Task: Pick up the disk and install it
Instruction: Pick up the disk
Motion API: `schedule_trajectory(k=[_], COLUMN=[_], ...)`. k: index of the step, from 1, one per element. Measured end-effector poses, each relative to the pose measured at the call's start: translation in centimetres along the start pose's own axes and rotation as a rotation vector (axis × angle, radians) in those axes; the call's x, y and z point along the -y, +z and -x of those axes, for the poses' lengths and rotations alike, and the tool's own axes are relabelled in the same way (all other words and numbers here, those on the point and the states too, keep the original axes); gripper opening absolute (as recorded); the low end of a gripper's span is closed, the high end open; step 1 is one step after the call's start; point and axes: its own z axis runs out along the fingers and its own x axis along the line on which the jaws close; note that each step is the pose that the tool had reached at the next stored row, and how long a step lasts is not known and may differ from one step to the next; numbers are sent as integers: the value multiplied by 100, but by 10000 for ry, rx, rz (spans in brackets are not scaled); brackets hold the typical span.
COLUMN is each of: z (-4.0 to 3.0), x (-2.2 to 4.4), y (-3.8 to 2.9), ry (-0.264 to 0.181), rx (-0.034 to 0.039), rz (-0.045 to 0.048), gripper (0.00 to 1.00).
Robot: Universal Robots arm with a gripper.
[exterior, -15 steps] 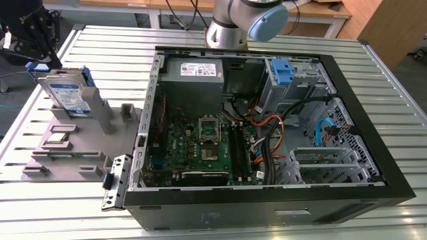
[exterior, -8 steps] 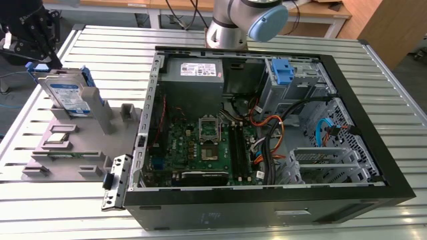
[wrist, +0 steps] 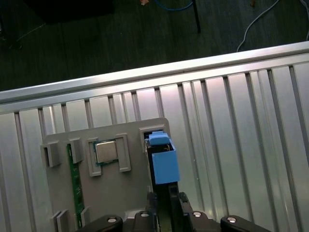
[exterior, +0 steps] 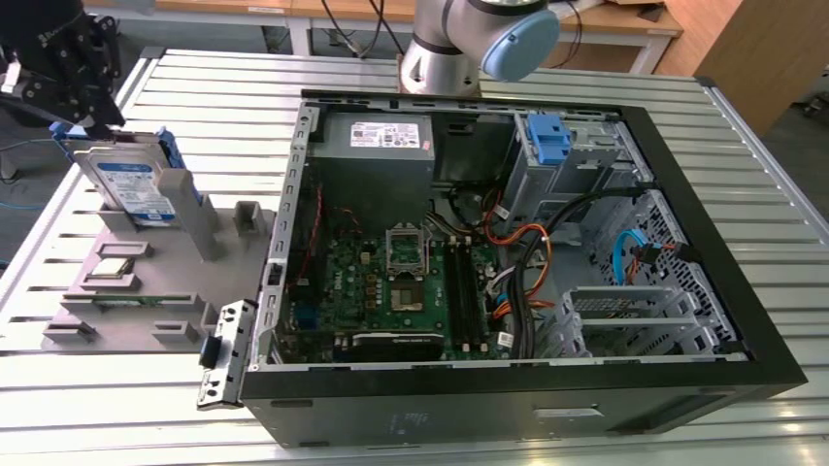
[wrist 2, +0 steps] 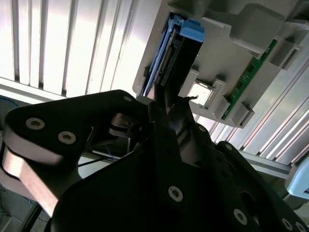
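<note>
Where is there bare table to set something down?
Bare slats of the table between the grey fixture and the near edge, and between the fixture and the arm's base. Crowded: the fixture around the disk, and the cabled computer case.

disk (exterior: 127,184) upright in grey holder (exterior: 153,283)

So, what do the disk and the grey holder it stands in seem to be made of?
The disk: silver metal body, it seems, by its dull sheen, with a matte blue plastic-looking bracket. The holder: probably matte grey plastic, uniform, no gleam.
</note>
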Motion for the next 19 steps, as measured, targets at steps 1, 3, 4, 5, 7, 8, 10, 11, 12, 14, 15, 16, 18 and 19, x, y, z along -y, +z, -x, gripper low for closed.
schedule_trajectory(k=[1, 3, 4, 5, 7, 8, 10, 11, 12, 14, 15, 16, 18, 19], z=[0, 0, 0, 0, 0, 0, 0, 0, 0, -1, -1, -1, -1, -2], x=[0, 0, 0, 0, 0, 0, 1, 0, 0, 0, 0, 0, 0, 1], y=[0, 1, 2, 2, 2, 3, 8, 10, 11, 14, 17, 22, 38, 47], ry=[0, 0, 0, 0, 0, -1, -175, -317, -451, -639, -693, -744, -854, -905], rx=[-1, 0, 0, 0, -1, 0, -2, -6, -10, -14, -15, -14, -18, -19], rz=[1, 0, 0, 0, 1, 1, 3, 8, 14, 21, 22, 21, 27, 29], gripper=[29, 41, 47, 47, 53, 53, 53, 53, 53, 53, 53, 53, 53, 53])
